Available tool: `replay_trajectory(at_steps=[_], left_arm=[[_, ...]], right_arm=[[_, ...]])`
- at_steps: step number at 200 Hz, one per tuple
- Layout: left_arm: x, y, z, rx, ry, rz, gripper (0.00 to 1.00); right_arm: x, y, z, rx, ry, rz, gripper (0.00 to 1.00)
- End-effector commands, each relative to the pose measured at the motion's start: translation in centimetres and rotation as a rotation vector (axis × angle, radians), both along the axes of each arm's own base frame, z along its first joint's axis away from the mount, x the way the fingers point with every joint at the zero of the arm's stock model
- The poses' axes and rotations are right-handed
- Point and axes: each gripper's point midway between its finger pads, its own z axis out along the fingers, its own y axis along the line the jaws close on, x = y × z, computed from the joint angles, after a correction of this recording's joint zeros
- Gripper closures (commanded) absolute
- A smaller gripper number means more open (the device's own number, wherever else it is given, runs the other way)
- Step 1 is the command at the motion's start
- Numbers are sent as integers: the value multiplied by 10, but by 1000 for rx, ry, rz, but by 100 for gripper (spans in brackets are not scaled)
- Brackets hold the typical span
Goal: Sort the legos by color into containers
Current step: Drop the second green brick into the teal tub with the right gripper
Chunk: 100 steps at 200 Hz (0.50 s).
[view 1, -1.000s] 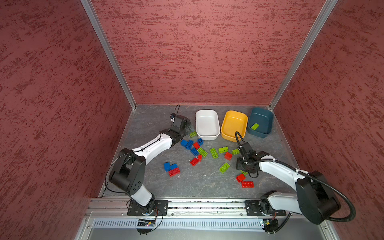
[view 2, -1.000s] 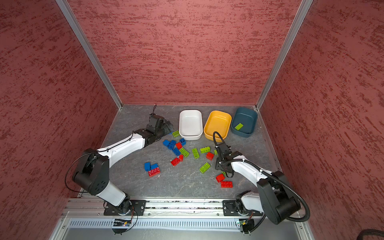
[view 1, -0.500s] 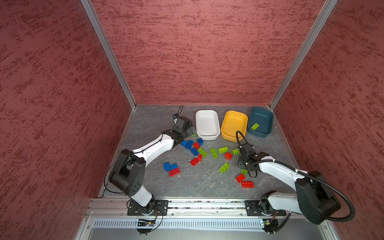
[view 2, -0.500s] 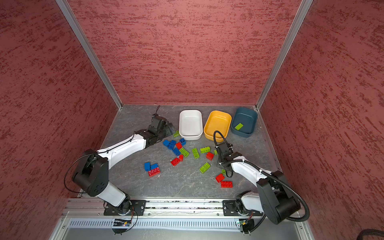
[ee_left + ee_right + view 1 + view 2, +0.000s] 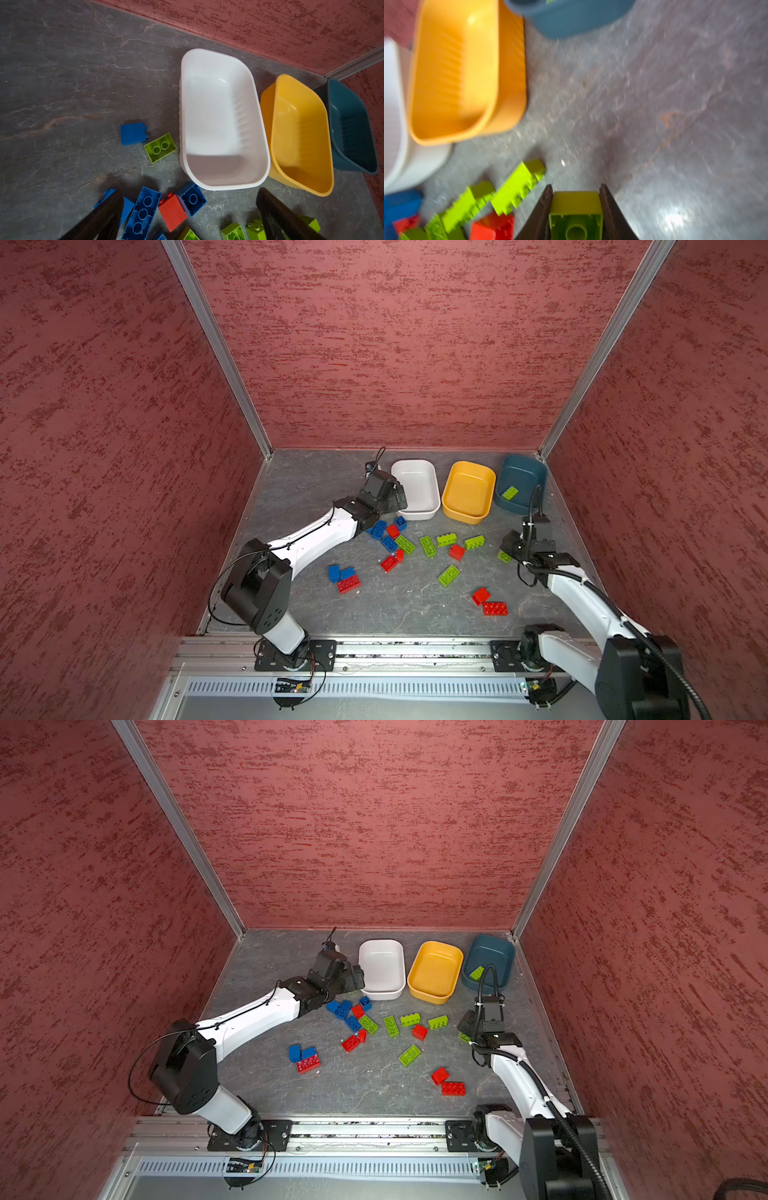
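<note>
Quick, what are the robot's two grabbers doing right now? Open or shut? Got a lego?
Left gripper: open, jaws spread wide, holding nothing.
Right gripper: shut on a lime green lego.

Both top views: bright, even, diffuse light from above; focus sharp throughout. The arms (image 5: 316, 539) cast soft, faint shadows on the tabletop (image 5: 415, 614). Left wrist view: sharp; shade fills the near end of the white tub (image 5: 218, 116). Right wrist view: heavy motion blur overall; a glare patch on the tabletop, a small highlight in the yellow tub (image 5: 452, 83).
</note>
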Motion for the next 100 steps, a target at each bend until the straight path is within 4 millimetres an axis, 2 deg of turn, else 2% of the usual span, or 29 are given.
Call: replay_trajectory(at_steps=[1,35,56,61,79,100], left_arm=[[-1,-12,1,78,-20,-62,1],[-10,-30,10,132,-64,-149,1],[-17,-32,7,154,-55,-170,1],[-18,-31,6,154,-51,-169,1],[-22,-27,2,159,-38,-163,1],[-24,-21,-2,159,-25,-137,1]], right_arm=[[49,-11,49,50,-206,20,80],[94,-60,66,35,-254,-64,81],[122,-84,76,-3,-260,-76,81],[129,-90,67,-7,-234,-79,80],[152,-108,60,-52,-192,-92,80],[177,-124,43,-98,-122,-99,80]])
